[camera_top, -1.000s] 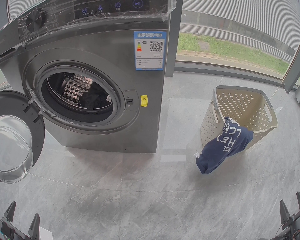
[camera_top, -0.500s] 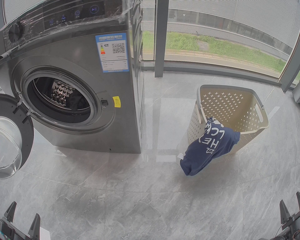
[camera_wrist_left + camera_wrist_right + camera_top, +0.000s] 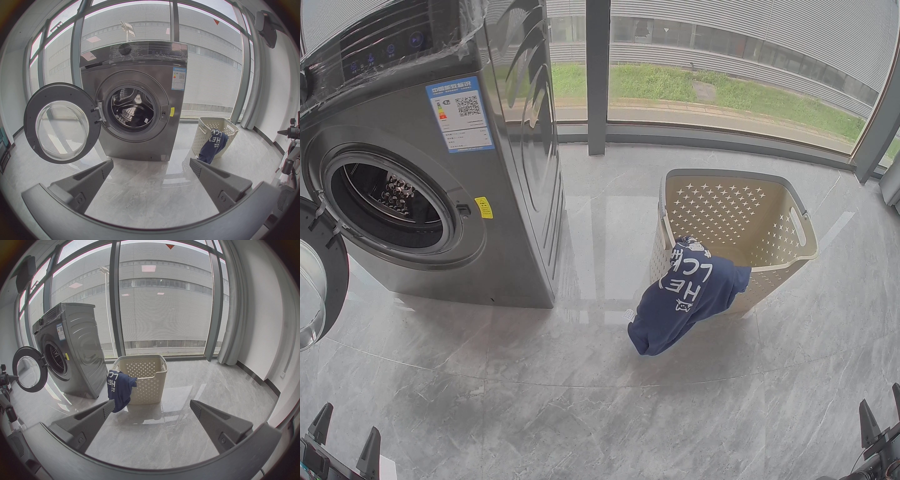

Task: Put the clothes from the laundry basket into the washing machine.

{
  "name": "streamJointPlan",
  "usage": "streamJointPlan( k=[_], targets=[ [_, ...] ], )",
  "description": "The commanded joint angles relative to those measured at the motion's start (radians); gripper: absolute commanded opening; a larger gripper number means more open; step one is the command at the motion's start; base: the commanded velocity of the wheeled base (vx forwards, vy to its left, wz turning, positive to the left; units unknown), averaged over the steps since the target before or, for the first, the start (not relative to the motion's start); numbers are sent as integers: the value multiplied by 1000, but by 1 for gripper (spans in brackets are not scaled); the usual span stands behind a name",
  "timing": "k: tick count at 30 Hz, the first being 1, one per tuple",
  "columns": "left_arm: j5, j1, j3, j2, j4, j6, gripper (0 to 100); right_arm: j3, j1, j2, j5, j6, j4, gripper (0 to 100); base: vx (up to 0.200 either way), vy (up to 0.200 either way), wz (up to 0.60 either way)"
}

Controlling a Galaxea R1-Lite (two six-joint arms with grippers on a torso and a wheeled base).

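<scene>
A cream laundry basket [image 3: 781,206] [image 3: 204,132] [image 3: 150,371] stands on the grey floor to the right of the washing machine [image 3: 487,206] [image 3: 137,78] [image 3: 81,349]. A navy shirt [image 3: 681,300] [image 3: 214,147] [image 3: 118,388] with white letters hangs over the basket's near rim and down its outside, almost to the floor. The machine's round door [image 3: 319,275] [image 3: 61,123] [image 3: 29,369] is swung wide open, and dark cloth lies in the drum [image 3: 132,109]. My left gripper [image 3: 345,434] [image 3: 151,165] and right gripper [image 3: 881,409] [image 3: 151,405] are low and near me, both open and holding nothing.
Tall windows [image 3: 737,69] with metal frames run behind the machine and basket. A curtain [image 3: 234,321] hangs at the far right corner. Bare marble floor [image 3: 581,387] lies between me and the basket.
The whole head view has swung right: machine and basket sit further left in the picture. The shirt and the basket keep their places; both grippers have moved sideways.
</scene>
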Motion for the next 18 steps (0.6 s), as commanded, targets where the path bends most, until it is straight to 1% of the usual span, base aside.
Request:
streamJointPlan(
  k=[1, 7, 18],
  targets=[
    [1, 0, 18, -11, 0, -1, 100, 7, 1, -15, 0, 0, 1, 100, 0, -200, 0],
    [0, 0, 18, -11, 0, -1, 100, 7, 2, -15, 0, 0, 1, 100, 0, -200, 0],
    [0, 0, 18, -11, 0, -2, 100, 7, 1, -15, 0, -1, 1, 100, 0, 0, 0]
  ],
)
